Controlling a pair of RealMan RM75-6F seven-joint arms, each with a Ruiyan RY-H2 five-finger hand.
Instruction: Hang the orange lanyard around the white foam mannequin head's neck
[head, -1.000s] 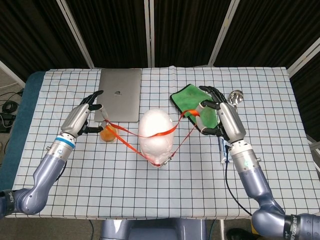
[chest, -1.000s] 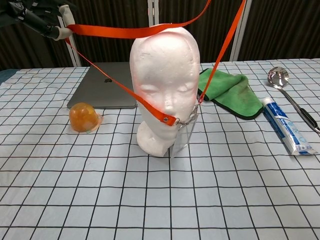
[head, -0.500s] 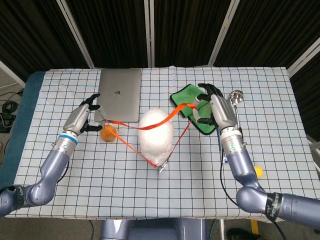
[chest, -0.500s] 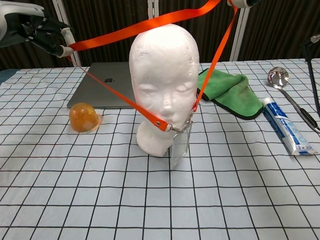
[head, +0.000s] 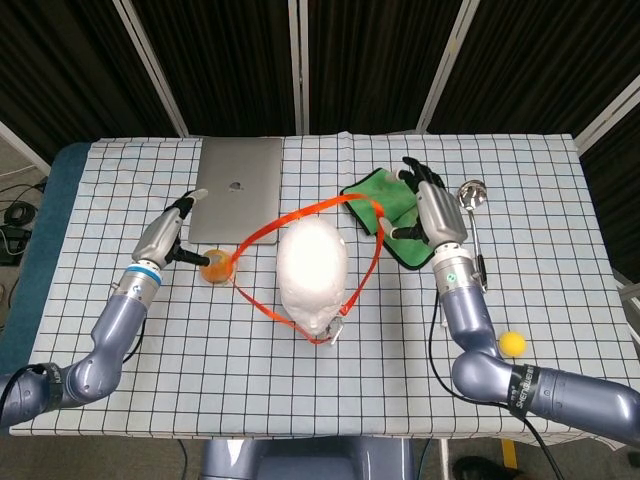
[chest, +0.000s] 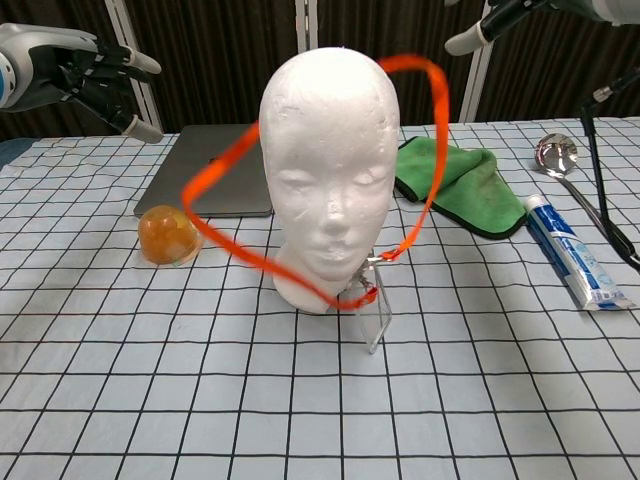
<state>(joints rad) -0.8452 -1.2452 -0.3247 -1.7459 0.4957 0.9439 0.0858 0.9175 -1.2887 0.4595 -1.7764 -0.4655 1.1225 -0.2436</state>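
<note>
The white foam mannequin head (head: 312, 268) stands upright mid-table, facing the robot (chest: 330, 150). The orange lanyard (head: 371, 262) loops loosely around it in mid-air and touches neither hand. In the chest view the lanyard (chest: 438, 140) is motion-blurred, passing behind the crown and down under the chin. Its clear badge holder (chest: 375, 315) hangs at the neck's base. My left hand (head: 172, 235) hovers open to the left, fingers spread (chest: 90, 75). My right hand (head: 428, 208) is open above the green cloth; only part of that hand (chest: 495, 18) shows at the chest view's top edge.
A closed grey laptop (head: 240, 190) lies behind the head. An orange jelly cup (head: 215, 266) sits beside my left hand. A green cloth (chest: 455, 185), a metal spoon (chest: 560, 155) and a toothpaste tube (chest: 575, 265) lie to the right. A yellow ball (head: 512, 343) sits front right.
Both hands let go of the lanyard and spread their fingers. The taut strap went slack and is dropping around the head. The badge holder swung lower.
</note>
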